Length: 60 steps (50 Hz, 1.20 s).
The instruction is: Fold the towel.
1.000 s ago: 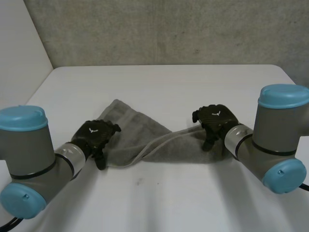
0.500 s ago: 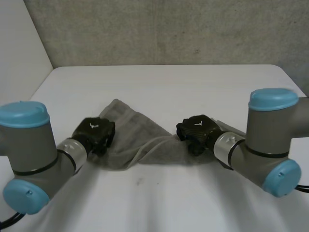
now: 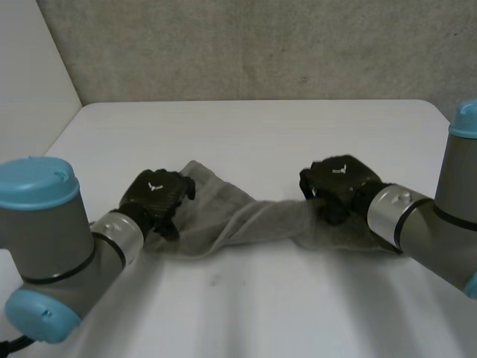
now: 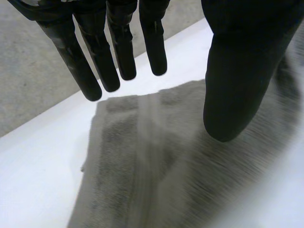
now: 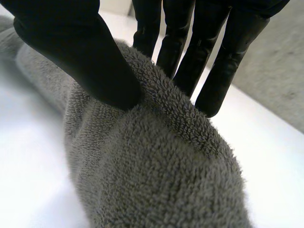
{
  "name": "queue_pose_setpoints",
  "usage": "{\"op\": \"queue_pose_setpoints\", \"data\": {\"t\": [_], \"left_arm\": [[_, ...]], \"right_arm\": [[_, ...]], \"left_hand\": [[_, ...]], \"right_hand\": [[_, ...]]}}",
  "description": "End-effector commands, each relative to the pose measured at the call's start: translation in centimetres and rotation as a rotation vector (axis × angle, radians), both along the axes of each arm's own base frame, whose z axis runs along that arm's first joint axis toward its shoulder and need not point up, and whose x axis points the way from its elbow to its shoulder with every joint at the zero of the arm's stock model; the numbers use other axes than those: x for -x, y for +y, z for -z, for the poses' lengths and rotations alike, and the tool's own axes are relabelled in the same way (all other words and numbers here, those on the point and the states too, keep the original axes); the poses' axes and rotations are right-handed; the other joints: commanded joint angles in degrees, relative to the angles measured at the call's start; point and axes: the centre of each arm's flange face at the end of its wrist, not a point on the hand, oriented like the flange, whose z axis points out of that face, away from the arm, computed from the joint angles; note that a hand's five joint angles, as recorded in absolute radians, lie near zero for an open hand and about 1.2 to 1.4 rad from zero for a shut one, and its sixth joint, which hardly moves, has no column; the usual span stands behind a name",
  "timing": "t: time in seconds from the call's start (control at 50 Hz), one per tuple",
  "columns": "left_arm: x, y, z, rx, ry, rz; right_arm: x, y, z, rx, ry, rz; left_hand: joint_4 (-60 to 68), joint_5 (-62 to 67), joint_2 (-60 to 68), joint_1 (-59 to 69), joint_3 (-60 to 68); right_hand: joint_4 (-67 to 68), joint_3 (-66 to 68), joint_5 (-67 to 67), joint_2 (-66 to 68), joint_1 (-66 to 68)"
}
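The grey towel [image 3: 238, 218] lies bunched on the white table [image 3: 246, 127], pulled into a thick twisted band between my two hands. My left hand [image 3: 155, 197] rests over the towel's left end. In the left wrist view its fingers [image 4: 118, 52] are straight and apart from the thumb [image 4: 237, 76], hovering above the flat towel [image 4: 142, 161] with nothing pinched. My right hand [image 3: 339, 183] is at the towel's right end. There the thumb [image 5: 80, 57] and fingers [image 5: 228, 57] pinch a raised ridge of the towel [image 5: 156, 180].
A grey wall [image 3: 253, 45] stands behind the table's far edge. The table's left edge [image 3: 56, 142] runs near my left arm [image 3: 45, 239]. Bare table surface lies in front of and behind the towel.
My right hand closed on the towel's right end and drew it right and back, stretching the cloth into a band. My left hand curled, then straightened its fingers, and shifted slightly forward.
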Motion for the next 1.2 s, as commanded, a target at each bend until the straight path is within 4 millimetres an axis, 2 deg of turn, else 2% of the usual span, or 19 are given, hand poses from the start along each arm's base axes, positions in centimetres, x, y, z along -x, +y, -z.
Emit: {"op": "queue_pose_setpoints", "data": {"t": [0.02,0.18,0.32,0.46,0.58,0.62,0.7,0.8,0.84,0.86,0.9,0.96,1.0,1.02,1.06,1.12,1.16,1.18,1.2], "left_arm": [[-0.7,1.7,1.0,-0.046,-0.019,0.003],[-0.7,2.0,1.9,-0.060,-0.034,0.007],[0.1,0.9,3.2,-0.026,-0.031,0.014],[1.1,-0.5,4.9,-0.020,-0.029,0.024],[1.4,-1.0,4.7,-0.011,-0.021,0.029],[1.6,-1.3,4.1,0.005,-0.012,0.030],[1.7,-1.4,3.5,0.018,-0.006,0.030],[2.0,-2.2,0.8,0.089,0.030,0.030],[2.3,-2.7,-2.1,0.154,0.067,0.026],[2.3,-2.7,-2.1,0.154,0.067,0.026],[2.4,-3.3,-4.9,0.212,0.100,0.021],[2.5,-3.5,-5.9,0.228,0.110,0.019],[2.6,-3.8,-7.2,0.242,0.119,0.018],[2.6,-3.8,-7.2,0.242,0.119,0.018],[2.8,-4.1,-7.8,0.246,0.120,0.017],[2.9,-4.2,-7.9,0.244,0.119,0.015],[2.9,-4.1,-8.1,0.244,0.119,0.017],[2.9,-4.1,-8.1,0.244,0.119,0.017],[2.9,-4.0,-8.1,0.243,0.120,0.018]], "right_arm": [[-0.8,-1.6,0.7,-0.040,-0.126,0.067],[-0.9,-2.1,1.8,-0.063,-0.123,0.075],[-0.8,-2.1,2.3,-0.087,-0.120,0.080],[-0.6,-2.1,2.4,-0.095,-0.119,0.085],[-0.6,-2.2,2.3,-0.092,-0.121,0.084],[-0.6,-2.3,2.2,-0.088,-0.122,0.086],[-0.6,-2.4,2.0,-0.078,-0.120,0.084],[-0.8,-2.4,1.4,-0.056,-0.113,0.066],[-0.9,-1.3,1.5,-0.061,-0.021,0.017],[-0.9,-1.3,1.5,-0.062,-0.021,0.017],[-0.4,0.5,2.2,-0.041,0.160,-0.086],[-0.4,2.1,2.7,-0.020,0.269,-0.176],[-0.2,6.4,4.1,0.027,0.472,-0.414],[-0.2,6.4,4.1,0.027,0.473,-0.415],[0.1,9.1,4.5,0.090,0.586,-0.562],[0.0,9.0,3.9,0.122,0.575,-0.547],[-0.8,7.5,1.7,0.203,0.447,-0.434],[-0.8,7.5,1.7,0.203,0.446,-0.434],[-1.3,6.1,0.3,0.241,0.354,-0.353]], "left_hand": [[-0.18,-0.11,-0.25,-0.31,-0.27],[0.66,0.73,0.59,0.53,0.56],[2.01,2.08,1.94,1.88,1.91],[18.61,18.68,18.54,18.49,18.52],[32.96,33.03,32.89,32.83,32.86],[44.01,44.08,43.94,43.88,43.91],[48.41,48.48,48.34,48.29,48.32],[48.41,48.48,48.34,48.29,48.32],[48.41,48.48,48.34,48.29,48.32],[48.41,48.48,48.34,48.29,48.32],[48.41,48.48,48.34,48.29,48.32],[48.41,48.48,48.34,48.29,48.32],[48.41,48.48,48.34,48.29,48.32],[48.41,48.48,48.34,48.29,48.32],[48.41,48.48,48.34,48.29,48.32],[48.41,48.48,48.34,48.29,48.32],[48.41,48.48,48.34,48.29,48.32],[48.41,48.48,48.34,48.29,48.32],[48.41,48.48,48.34,48.29,48.32]], "right_hand": [[11.91,13.16,15.30,13.76,27.69],[11.91,13.16,15.30,13.76,27.69],[11.91,13.16,15.30,13.76,27.69],[11.91,13.16,15.30,13.76,27.69],[11.91,13.16,15.30,13.76,27.69],[11.91,13.16,15.30,13.76,27.69],[11.91,13.16,15.30,13.76,27.69],[11.91,13.16,15.30,13.76,27.69],[11.91,13.16,15.30,13.76,27.69],[11.91,13.16,15.30,13.76,27.69],[11.91,13.16,15.30,13.76,27.69],[11.91,13.16,15.30,13.76,27.69],[11.91,13.16,15.30,13.76,27.69],[11.91,13.16,15.30,13.76,27.69],[11.91,13.16,15.30,13.76,27.69],[11.91,13.16,15.30,13.76,27.69],[-16.47,-15.23,-13.08,-14.63,-0.69],[-16.62,-15.37,-13.23,-14.78,-0.84],[-24.79,-23.54,-21.39,-22.94,-9.00]]}}
